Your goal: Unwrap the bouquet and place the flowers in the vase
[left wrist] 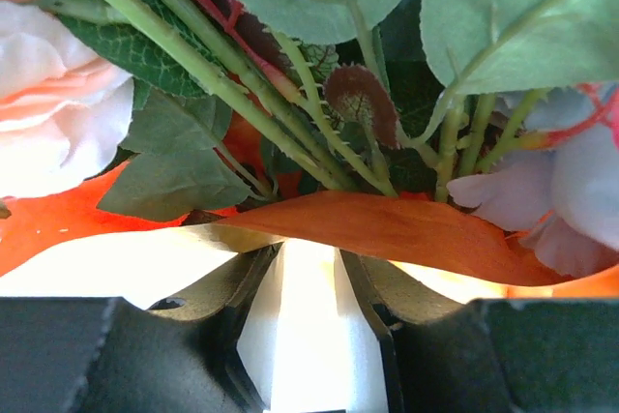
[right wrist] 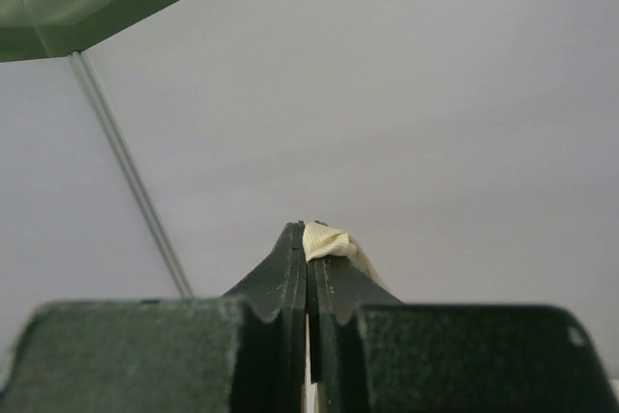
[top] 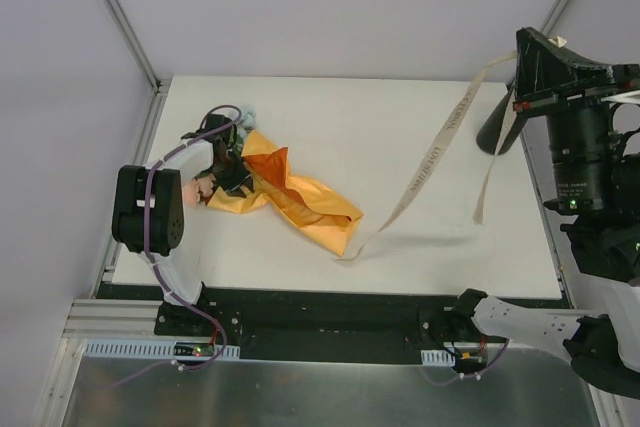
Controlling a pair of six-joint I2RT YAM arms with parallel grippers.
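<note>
centre left of the top view, the left gripper [left wrist: 308,253] noses the bouquet [top: 300,202], jaws partly open on nothing. upper right, the right gripper [right wrist: 307,229] pinches the cream ribbon [top: 430,154], jaws fully closed.

- Bouquet [top: 305,205] wrap: crinkled orange paper, matt.
- Flowers [left wrist: 319,132]: cloth-like petals, smooth plastic stems, veined matt leaves.
- Ribbon [top: 430,152]: cream woven cloth.
- Table [top: 400,112]: smooth matt white.
- Right gripper [right wrist: 307,231]: grainy matt black plastic.
</note>
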